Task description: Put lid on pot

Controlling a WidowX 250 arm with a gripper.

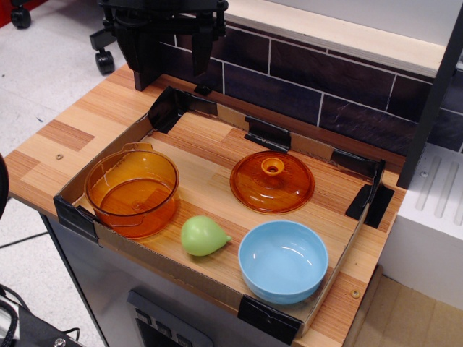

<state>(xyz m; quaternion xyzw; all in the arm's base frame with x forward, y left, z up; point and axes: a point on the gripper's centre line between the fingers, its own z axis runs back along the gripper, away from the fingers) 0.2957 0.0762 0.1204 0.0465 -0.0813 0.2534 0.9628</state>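
The orange lid [272,182] lies flat on the wooden table, right of centre, with its ring knob up. The deep orange pot [133,191] stands upright and empty at the left, a tab handle showing on its far rim. Lid and pot are apart, about a hand's width between them. My black gripper [173,61] hangs at the top left, above the table's far edge, behind the pot and well away from the lid. Its fingers [202,50] stand apart and hold nothing.
A light blue bowl [283,261] sits at the front right and a green pear-shaped toy [202,236] lies between pot and bowl. A low cardboard border with black tape [267,134] rings the work area. A dark tiled wall [333,87] runs behind.
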